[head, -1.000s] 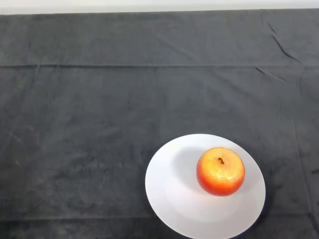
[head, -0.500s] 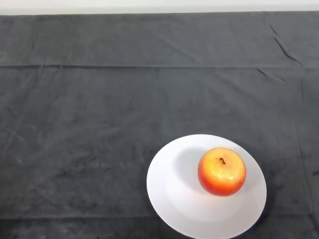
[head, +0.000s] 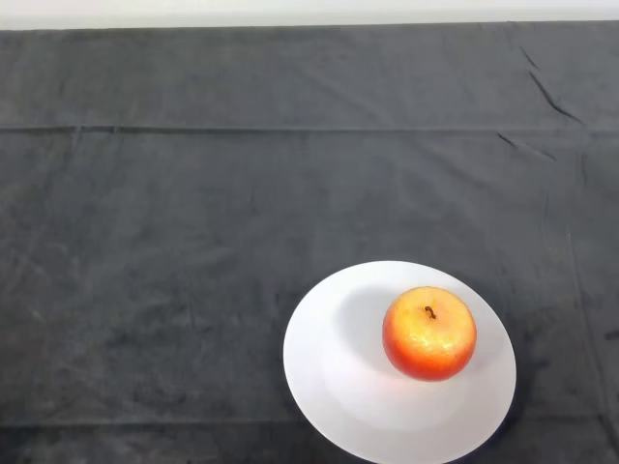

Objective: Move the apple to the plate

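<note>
Dark grey cloth-covered table [head: 193, 242]: spans the whole view, creased at far right. Round white plate [head: 334, 387]: near right of centre, position unchanged over the last second. Red-orange apple with brown stem [head: 428, 332]: sits upright on the plate's right half, likewise unmoved, so the task looks complete; no hand in view, so finger state cannot be told.

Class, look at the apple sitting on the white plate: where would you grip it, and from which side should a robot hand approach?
Grip the apple around its widest middle, probably coming from above. It sits upright, stem up, right of centre on the plate, so its round flanks are free all round; a low sideways approach might catch the rim.
</note>
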Motion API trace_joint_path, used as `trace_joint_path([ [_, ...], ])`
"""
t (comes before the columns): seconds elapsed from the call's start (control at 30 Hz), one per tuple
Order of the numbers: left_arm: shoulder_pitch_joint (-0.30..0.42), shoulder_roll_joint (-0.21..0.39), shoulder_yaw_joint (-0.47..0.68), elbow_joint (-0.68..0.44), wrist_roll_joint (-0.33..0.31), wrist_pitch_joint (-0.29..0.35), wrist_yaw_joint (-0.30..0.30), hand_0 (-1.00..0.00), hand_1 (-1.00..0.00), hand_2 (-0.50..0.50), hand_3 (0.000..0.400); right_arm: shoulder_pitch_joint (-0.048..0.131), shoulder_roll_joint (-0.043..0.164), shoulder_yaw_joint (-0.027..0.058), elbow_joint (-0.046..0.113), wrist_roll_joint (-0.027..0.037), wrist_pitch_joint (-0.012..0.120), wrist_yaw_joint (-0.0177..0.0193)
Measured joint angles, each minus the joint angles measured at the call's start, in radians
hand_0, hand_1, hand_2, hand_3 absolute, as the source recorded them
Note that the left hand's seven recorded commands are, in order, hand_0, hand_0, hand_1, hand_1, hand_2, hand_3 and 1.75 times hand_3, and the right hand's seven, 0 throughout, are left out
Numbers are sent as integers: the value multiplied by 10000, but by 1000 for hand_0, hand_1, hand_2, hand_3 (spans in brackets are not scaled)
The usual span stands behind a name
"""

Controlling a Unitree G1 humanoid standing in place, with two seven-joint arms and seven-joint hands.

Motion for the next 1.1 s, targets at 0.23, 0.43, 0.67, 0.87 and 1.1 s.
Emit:
trace_joint_path([
  [0.23,-3,-45,-1,0,2,0,-15,0,0,0,0,0,0,0,0,0,0,0],
  [0.43,-27,-271,-5,0,59,0,-20,0,0,0,0,0,0,0,0,0,0,0],
  [0.67,-28,-277,-5,0,59,5,-110,0,0,0,0,0,0,0,0,0,0,0],
  [0.87,-31,-277,-6,0,60,28,-126,0,0,0,0,0,0,0,0,0,0,0],
  [1.1,-36,-278,-101,0,63,33,-192,0,0,0,0,0,0,0,0,0,0,0],
])
